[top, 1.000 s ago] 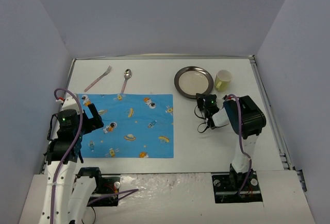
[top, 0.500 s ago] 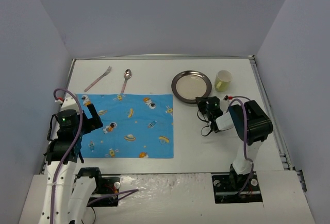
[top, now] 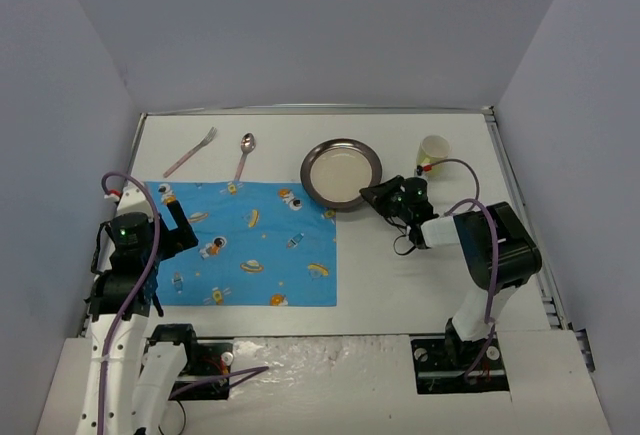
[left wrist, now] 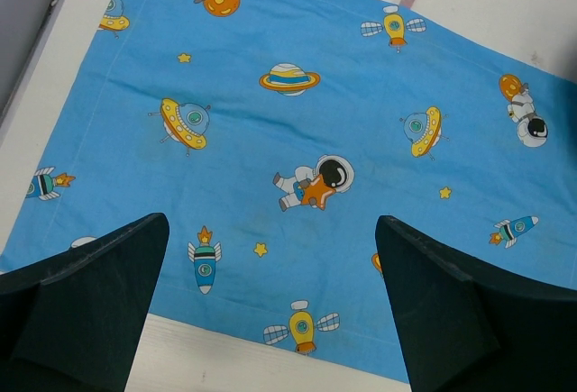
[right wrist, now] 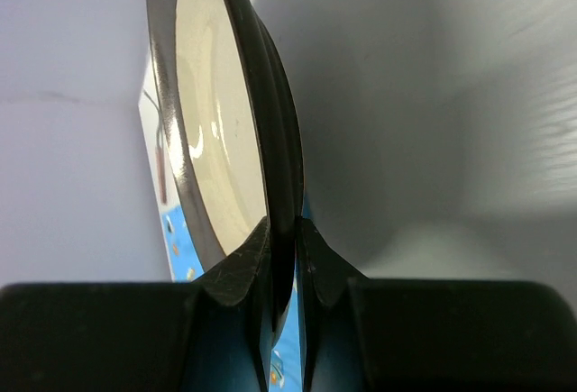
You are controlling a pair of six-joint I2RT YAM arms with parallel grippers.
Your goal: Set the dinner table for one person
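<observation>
Since the earlier frames, the plate has been carried leftward across the worktop, away from the pale yellow cup, and the right hand has travelled with it. The plate's near left edge is now seen over the far right corner of the blue space-print mat. Whether the plate is touching the surface beneath cannot be told.

In the right wrist view the plate is seen edge on, and its dark rim is pinched between the closed fingers of the right hand.

The left hand is held over the left part of the mat. In the left wrist view its fingers are spread wide, nothing is gripped between them, and the mat is seen in the gap at the left hand.

A fork with a pink handle and a spoon with a pink handle are laid on the bare worktop just beyond the mat's far edge. The worktop is spread beneath everything, reaching from the arm bases to the back wall.
</observation>
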